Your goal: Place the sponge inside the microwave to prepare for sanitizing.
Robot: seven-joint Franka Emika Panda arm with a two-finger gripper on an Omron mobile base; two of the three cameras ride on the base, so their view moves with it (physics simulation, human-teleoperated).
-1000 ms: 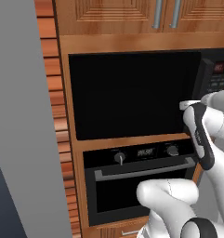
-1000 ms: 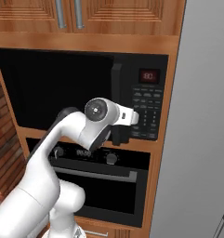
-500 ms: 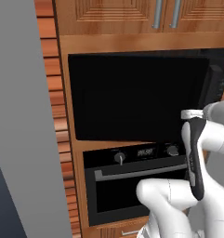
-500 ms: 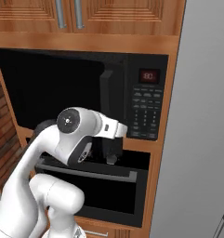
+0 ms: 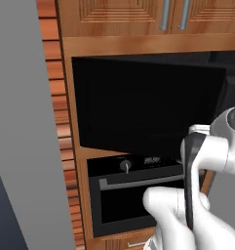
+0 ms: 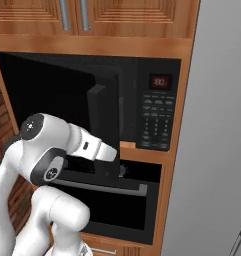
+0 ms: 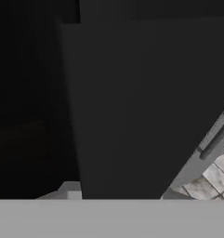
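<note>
Currently the microwave [image 6: 142, 105] door [image 5: 148, 105] stands partly swung out on its left hinge. My gripper sits at the door's free edge; whether its fingers are apart or closed, I cannot tell. Oven [image 6: 117, 200] sits directly below. Sponge location: cannot tell.
</note>
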